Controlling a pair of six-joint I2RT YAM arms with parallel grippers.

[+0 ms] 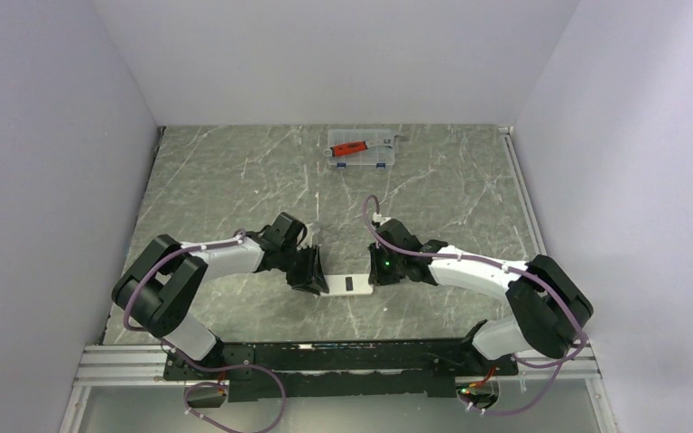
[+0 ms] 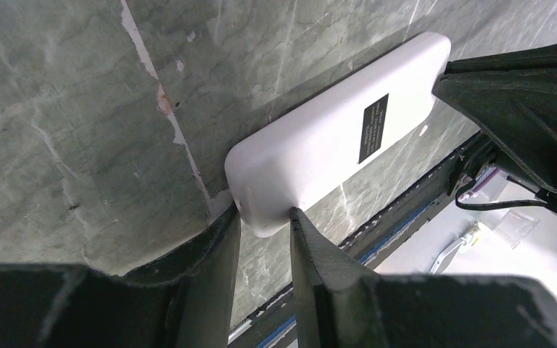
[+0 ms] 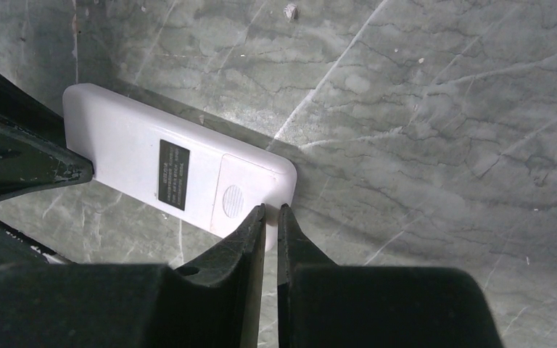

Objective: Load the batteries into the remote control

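One end of the remote control is pinched by the left gripper, seemingly to steady it while the right gripper, almost pressed together, nudges the battery cover.

clear case, red-handled tool, marble table

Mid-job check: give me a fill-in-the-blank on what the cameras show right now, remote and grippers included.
1. The remote control lies with its ____ facing up.
2. It sits ____ the left gripper and the right gripper.
3. Its battery cover is at the end by the ____ gripper.
4. The red-handled tool lies on a clear ____ at the far side of the table.

Missing words: back; between; right; case.
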